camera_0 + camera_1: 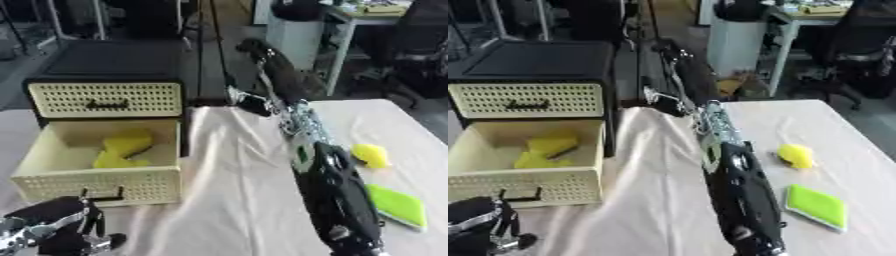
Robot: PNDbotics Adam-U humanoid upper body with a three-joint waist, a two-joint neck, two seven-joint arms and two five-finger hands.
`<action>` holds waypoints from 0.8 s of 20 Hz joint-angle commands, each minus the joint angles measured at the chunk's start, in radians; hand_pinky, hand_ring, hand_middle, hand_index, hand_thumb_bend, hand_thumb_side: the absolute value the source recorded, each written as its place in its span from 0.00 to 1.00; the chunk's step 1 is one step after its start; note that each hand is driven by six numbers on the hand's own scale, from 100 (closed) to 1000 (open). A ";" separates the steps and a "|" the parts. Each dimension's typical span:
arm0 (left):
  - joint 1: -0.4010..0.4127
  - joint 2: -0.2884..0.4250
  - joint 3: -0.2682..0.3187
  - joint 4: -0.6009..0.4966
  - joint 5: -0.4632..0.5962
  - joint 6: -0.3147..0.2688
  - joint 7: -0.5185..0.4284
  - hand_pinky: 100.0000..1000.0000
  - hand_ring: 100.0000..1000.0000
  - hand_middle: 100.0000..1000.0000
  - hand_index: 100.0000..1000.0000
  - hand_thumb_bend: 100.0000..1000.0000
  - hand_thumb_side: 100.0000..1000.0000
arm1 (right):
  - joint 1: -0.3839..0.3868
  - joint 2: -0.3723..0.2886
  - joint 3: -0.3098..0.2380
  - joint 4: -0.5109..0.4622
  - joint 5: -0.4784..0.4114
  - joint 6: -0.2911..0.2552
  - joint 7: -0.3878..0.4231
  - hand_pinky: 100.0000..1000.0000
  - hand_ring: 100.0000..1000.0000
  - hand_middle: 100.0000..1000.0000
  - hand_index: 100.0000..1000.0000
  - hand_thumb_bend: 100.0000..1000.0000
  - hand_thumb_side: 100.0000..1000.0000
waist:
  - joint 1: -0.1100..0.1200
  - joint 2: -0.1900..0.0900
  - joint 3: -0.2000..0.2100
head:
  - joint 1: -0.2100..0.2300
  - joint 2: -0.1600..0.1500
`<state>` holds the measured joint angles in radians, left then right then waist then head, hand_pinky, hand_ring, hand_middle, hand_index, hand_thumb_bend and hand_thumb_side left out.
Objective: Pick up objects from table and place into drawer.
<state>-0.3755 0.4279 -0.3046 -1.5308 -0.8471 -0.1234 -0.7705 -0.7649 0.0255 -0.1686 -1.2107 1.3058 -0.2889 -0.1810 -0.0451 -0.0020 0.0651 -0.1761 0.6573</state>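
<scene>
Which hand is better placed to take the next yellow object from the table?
Probably the right. Its arm stretches along the table beside the yellow object and green pad. The left hand sits at the lower left, before the open drawer.

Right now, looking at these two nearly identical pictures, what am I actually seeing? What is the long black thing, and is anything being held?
Both pictures come from twin cameras in a humanoid robot's head, looking down at its table. The long black shape is the robot's right arm; its hand is at the far end. The left hand sits at the lower left, and I cannot tell how its fingers are set. A cream drawer unit stands at the left; its lower drawer is pulled open with a yellow object inside. On the table's cloth lie a small yellow object and a flat green object. Nothing is visibly held.
</scene>
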 commanded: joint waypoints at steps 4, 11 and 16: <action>-0.057 -0.016 0.006 0.065 -0.035 0.000 0.013 0.27 0.25 0.34 0.58 0.45 1.00 | -0.015 0.044 -0.008 -0.047 0.046 0.005 0.007 0.82 0.86 0.84 0.85 0.14 0.28 | 0.002 -0.005 -0.010 | 0.007 -0.003; -0.111 -0.052 0.023 0.155 -0.090 0.023 0.124 0.27 0.24 0.35 0.59 0.45 1.00 | -0.014 0.059 -0.006 -0.058 0.056 0.001 0.010 0.83 0.86 0.84 0.85 0.14 0.28 | 0.001 0.001 -0.017 | 0.014 -0.006; -0.158 -0.069 0.044 0.207 -0.141 0.048 0.249 0.27 0.25 0.36 0.60 0.45 1.00 | -0.014 0.065 -0.002 -0.062 0.057 -0.004 0.011 0.83 0.86 0.84 0.85 0.14 0.28 | 0.001 0.004 -0.023 | 0.020 -0.011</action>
<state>-0.5107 0.3547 -0.2768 -1.3242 -0.9740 -0.0800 -0.5519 -0.7644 0.0924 -0.1725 -1.2484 1.3576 -0.2880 -0.1700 -0.0490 0.0119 0.0420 -0.1596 0.6556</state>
